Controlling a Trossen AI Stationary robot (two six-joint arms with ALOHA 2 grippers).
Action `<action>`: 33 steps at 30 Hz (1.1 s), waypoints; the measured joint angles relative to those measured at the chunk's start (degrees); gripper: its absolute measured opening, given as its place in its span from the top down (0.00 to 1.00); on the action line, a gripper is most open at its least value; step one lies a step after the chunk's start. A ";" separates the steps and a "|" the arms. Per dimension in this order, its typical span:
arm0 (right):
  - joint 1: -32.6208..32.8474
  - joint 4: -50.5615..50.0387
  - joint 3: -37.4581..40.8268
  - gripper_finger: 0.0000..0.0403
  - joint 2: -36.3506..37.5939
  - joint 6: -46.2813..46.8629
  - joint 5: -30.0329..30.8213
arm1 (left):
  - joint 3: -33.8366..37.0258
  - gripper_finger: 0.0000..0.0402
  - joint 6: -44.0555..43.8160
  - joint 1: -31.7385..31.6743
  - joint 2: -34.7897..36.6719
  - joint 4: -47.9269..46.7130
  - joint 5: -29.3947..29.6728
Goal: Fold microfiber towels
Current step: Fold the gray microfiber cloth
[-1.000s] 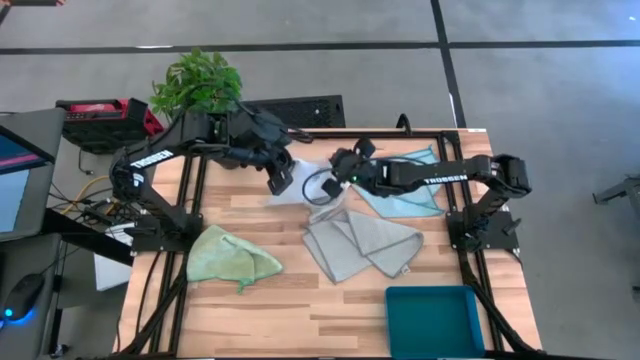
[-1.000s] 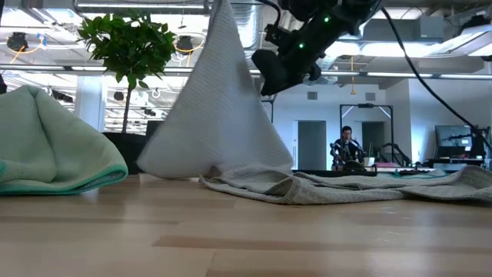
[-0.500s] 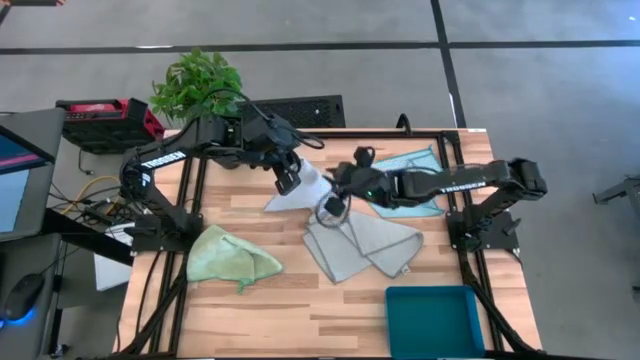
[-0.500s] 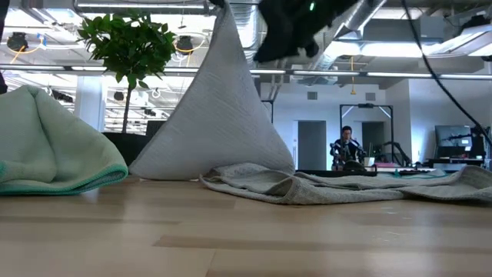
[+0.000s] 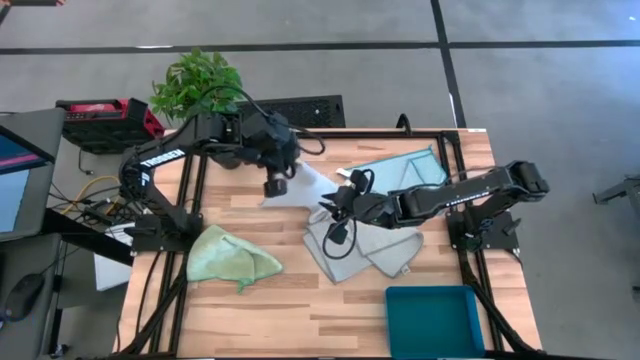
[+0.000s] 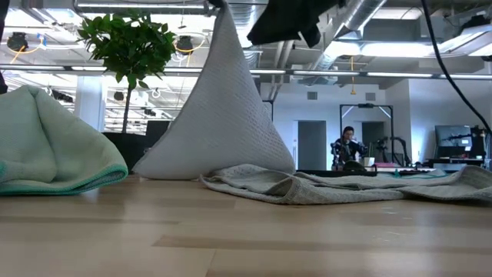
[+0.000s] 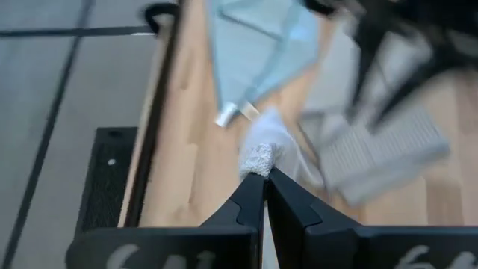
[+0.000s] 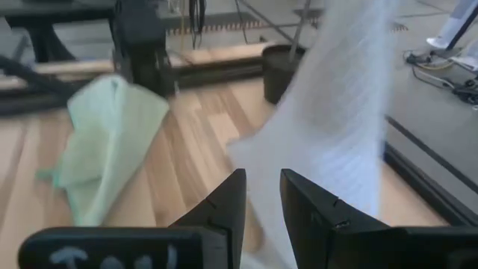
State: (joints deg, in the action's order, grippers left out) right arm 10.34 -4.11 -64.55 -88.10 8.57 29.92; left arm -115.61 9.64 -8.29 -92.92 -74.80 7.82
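A grey microfiber towel (image 6: 219, 115) hangs as a tall cone from my left gripper (image 7: 263, 183), which is shut on its top; its lower edge (image 6: 207, 171) rests on the table. In the high view, my left gripper (image 5: 275, 184) is at the table's far middle. My right gripper (image 5: 331, 212) stands open just right of that hanging towel (image 8: 340, 112), above the table, with nothing between its fingers. A second grey towel (image 5: 365, 245) lies crumpled at the middle. A light blue towel (image 5: 400, 172) lies far right and a light green towel (image 5: 232, 258) near left. My left gripper pinches a bunched corner of the grey towel (image 7: 259, 155) between its two fingertips, slanting down from above. The towel hangs below the fingers and spreads wider downward, its bottom edge (image 5: 300, 195) lying on the table.
A teal bin (image 5: 435, 320) stands at the near right corner. A potted plant (image 5: 197, 85) is beyond the far left corner. Black frame rails run along the table's left and right sides. Bare wood lies along the near edge between the green towel and the bin.
My right gripper has swung from beside the blue towel toward the table's near edge, out over the crumpled grey towel, and risen a little. My left gripper has rolled about its own axis, still holding the grey towel, whose lower edge stays on the table.
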 joint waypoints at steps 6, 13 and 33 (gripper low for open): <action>-0.34 -0.13 0.02 0.73 0.45 0.03 -2.36 | 0.00 1.00 1.00 -0.08 0.00 -2.78 -0.67; -0.65 0.02 0.02 0.73 0.28 -2.63 -10.64 | 0.00 1.00 -1.91 -0.18 0.00 3.53 0.47; -3.45 18.13 -10.82 0.73 -25.20 -32.11 -7.51 | -0.07 1.00 -9.65 -0.81 0.02 9.26 -0.01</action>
State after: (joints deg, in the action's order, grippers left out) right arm 6.89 14.01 -75.38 -113.30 -23.54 22.42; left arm -115.68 -0.02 -9.10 -92.90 -65.54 7.81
